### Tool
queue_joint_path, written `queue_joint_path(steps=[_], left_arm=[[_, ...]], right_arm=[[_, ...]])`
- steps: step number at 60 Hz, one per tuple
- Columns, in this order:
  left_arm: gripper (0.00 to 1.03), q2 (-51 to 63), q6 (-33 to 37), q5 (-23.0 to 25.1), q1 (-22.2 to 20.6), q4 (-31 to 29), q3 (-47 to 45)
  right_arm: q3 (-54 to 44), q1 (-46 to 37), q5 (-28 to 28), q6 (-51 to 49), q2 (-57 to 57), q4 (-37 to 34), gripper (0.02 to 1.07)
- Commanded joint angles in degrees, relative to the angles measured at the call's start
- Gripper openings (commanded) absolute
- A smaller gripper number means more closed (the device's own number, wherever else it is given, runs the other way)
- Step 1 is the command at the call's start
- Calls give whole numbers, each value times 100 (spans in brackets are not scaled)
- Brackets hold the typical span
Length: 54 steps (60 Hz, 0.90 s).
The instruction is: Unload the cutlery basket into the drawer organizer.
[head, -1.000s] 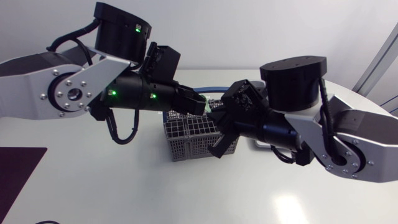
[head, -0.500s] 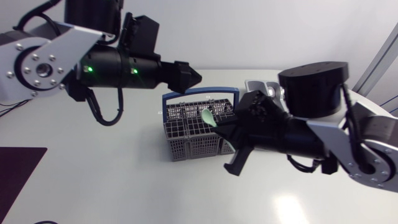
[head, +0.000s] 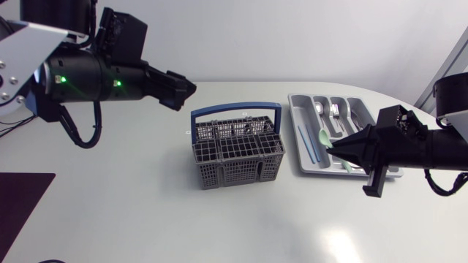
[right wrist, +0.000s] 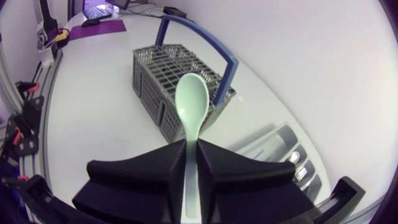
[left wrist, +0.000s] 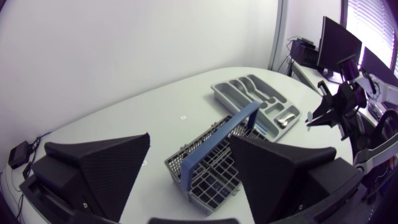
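R gripper (right wrist: pixel 191 144): fingers clamped from both sides on the handle of a pale green spoon (right wrist: pixel 191 99). Bowl sticks out ahead of the fingertips, hollow side facing the wrist cam. Spoon plain, one-piece, prob. plastic, glossy.

Head view: R gripper (head: pixel 338 148) sits over the drawer organizer (head: pixel 295 124), on the side nearer the basket, with the spoon (head: pixel 323 136) pointing toward the basket. R arm comes in low from the right edge, forearm roughly level, wrist aimed left. Can't tell spoon height above the organizer.

L gripper (left wrist: pixel 189 140): fingers spread wide, nothing between them. Head view: L gripper (head: pixel 186 89) is up off the table (head: pixel 146 219), beyond the basket's left rear corner and well apart from it. L arm enters from the left, forearm level, green status lights lit.

Cutlery basket (head: pixel 238 150): grey mesh, blue hoop handle (head: pixel 235 109) upright, standing mid-table just beside the organizer. Contents can't be made out. Seen ahead of the spoon in the R wrist view (right wrist: pixel 168 71) and ahead of the L fingers in the L wrist view (left wrist: pixel 214 168).

Organizer: grey tray with long compartments. Metal cutlery (head: pixel 327 110) lies in the middle slots, and two thin blue utensils (head: pixel 303 142) in the slot nearest the basket.
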Motion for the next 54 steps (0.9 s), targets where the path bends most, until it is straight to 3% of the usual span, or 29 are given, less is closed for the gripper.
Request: queue_joint_path(steps=[1,21,47,50,54], left_arm=[[98,-36,250,-67,79,-52,-326],[98,-186,399,-120,237,133,-933],[98,-133,373,-173,316,467,-1381],[98,-124,373,-173,334,493,-1416],[98,-116,381,-173,369,502,-1443]], right_arm=[[190,-390,-152,-1044,563,-162,8],[1297,-1638,-11,-3171,3068,-118,8],[1868,-1814,1008,-4041,4360,541,8],[1842,-1779,1087,-4067,4378,550,15],[1798,-1779,1122,-4058,4343,568,42]])
